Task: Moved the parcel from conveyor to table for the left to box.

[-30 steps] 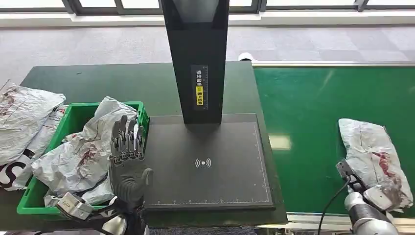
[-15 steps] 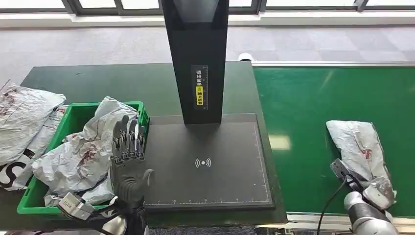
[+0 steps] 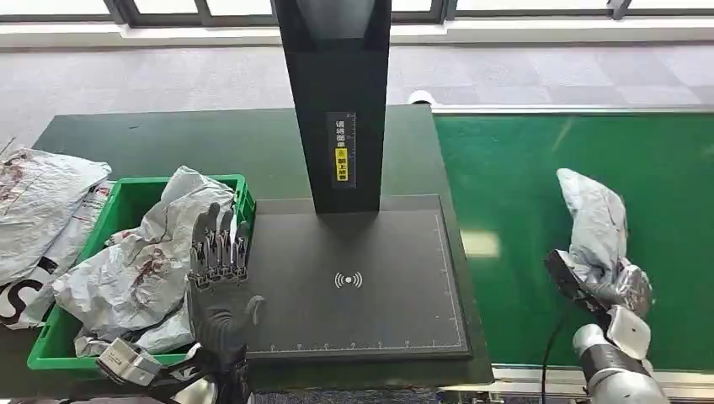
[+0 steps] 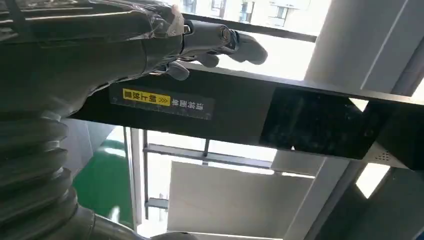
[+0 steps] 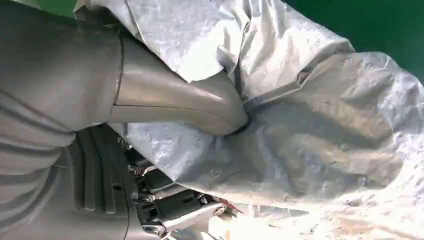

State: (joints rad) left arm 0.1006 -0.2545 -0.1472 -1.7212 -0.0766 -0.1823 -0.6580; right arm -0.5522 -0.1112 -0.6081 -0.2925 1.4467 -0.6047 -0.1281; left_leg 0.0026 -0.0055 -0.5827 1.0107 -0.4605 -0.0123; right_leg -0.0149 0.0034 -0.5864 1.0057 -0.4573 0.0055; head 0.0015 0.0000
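Right hand grips a crumpled grey parcel above the green conveyor; left hand waits open by the bin.

The dark green bench (image 3: 151, 139) carries a flat black scanner pad (image 3: 362, 278) with a tall black post (image 3: 337, 93), and beside it runs the bright green conveyor belt (image 3: 539, 168). At the bench's left end, a green plastic bin (image 3: 130, 198) holds crumpled grey mailer bags (image 3: 135, 269), with more bags (image 3: 42, 202) lying just beside it. Above the belt, the crumpled grey plastic parcel (image 3: 598, 223) (image 5: 300, 125) is held bunched up, the right hand (image 3: 602, 290) (image 5: 165, 100) clamped on its lower end, thumb pressed into the wrap. The left hand (image 3: 221, 269) (image 4: 210, 42) is raised at the pad's left edge, its fingers (image 3: 217, 240) straight, slightly apart, holding nothing.
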